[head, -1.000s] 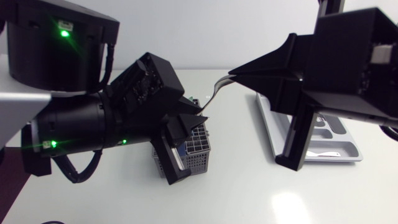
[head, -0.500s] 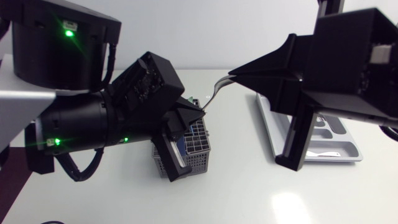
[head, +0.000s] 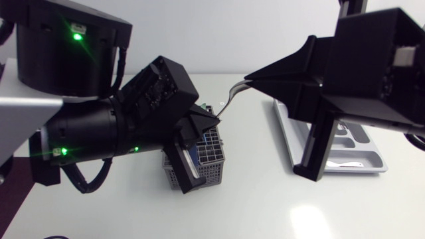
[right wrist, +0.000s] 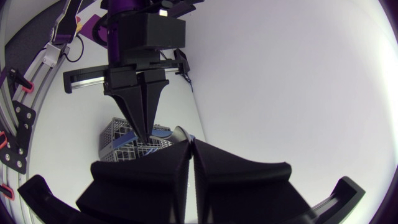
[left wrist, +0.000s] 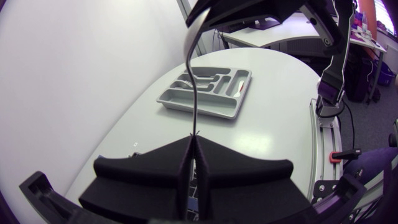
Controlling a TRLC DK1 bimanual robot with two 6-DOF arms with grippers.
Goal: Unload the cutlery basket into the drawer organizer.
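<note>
So that it can change hands, a utensil [left wrist: 194, 81] is being clamped by left gripper [left wrist: 194, 142] and right gripper [right wrist: 189, 144]

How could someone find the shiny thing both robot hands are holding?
Find the white table, then the grey wire basket on it. Just above it, a thin silver piece of cutlery bridges the left gripper and right gripper. It alone hangs in the air, pinched at both ends.
</note>
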